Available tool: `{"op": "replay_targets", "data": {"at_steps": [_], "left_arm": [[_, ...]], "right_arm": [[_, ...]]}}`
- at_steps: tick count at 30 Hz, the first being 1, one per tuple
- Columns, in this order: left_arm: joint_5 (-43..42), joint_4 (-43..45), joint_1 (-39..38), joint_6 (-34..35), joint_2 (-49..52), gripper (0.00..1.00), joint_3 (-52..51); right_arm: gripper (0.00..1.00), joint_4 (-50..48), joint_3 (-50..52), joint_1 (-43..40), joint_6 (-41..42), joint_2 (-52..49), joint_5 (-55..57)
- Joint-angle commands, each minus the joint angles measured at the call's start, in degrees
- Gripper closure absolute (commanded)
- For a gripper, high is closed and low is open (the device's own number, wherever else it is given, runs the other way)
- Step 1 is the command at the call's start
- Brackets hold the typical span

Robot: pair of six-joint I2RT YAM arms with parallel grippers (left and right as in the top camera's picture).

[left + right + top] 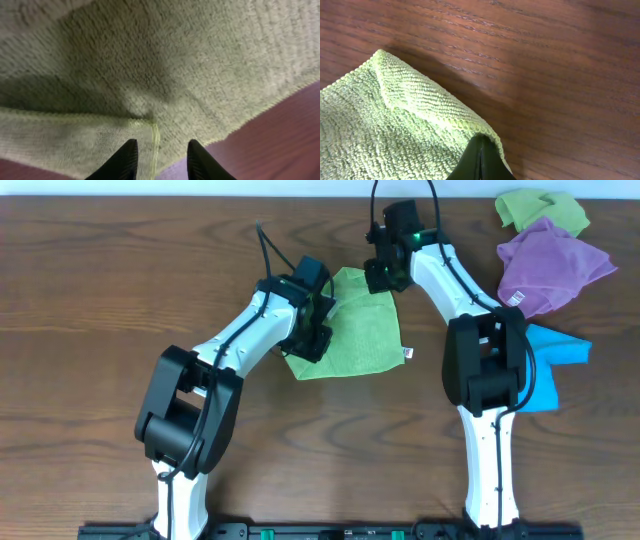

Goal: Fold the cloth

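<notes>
The cloth (355, 330) is spread in the middle of the worktop (120, 280). The left tool (312, 340) is placed at its left edge, the right tool (385, 278) at its far corner. Well to the right, other cloths (545, 270) are piled.

Bright, even light from above fills the overhead view. The brown wood-grain table (90, 290) is sharp, with only soft, short shadows beside the white-and-black robot arms (235, 340). The left wrist view is dim and blurred, and the lime-green microfibre cloth (210, 55) is darkly shadowed at left. The right wrist view is crisp, with a soft shadow edging the cloth and a faint sheen on the wood.
</notes>
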State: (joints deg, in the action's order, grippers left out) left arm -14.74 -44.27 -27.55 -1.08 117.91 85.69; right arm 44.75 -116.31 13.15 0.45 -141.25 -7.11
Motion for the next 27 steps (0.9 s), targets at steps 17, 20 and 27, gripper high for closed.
{"op": "replay_targets", "data": {"at_steps": [17,20,27], "left_arm": [[4.2,3.6,-0.1,0.5,2.6,0.6,-4.0],[4.2,3.6,-0.5,0.5,2.6,0.69,-4.0],[4.2,2.2,-0.7,1.6,2.6,0.87,-4.0]], "right_arm": [[0.99,0.9,1.7,-1.1,0.8,-2.3,0.9],[0.99,0.8,1.7,-1.1,0.8,-2.3,0.9],[0.99,0.7,1.7,-1.1,0.8,-2.3,0.9]]}}
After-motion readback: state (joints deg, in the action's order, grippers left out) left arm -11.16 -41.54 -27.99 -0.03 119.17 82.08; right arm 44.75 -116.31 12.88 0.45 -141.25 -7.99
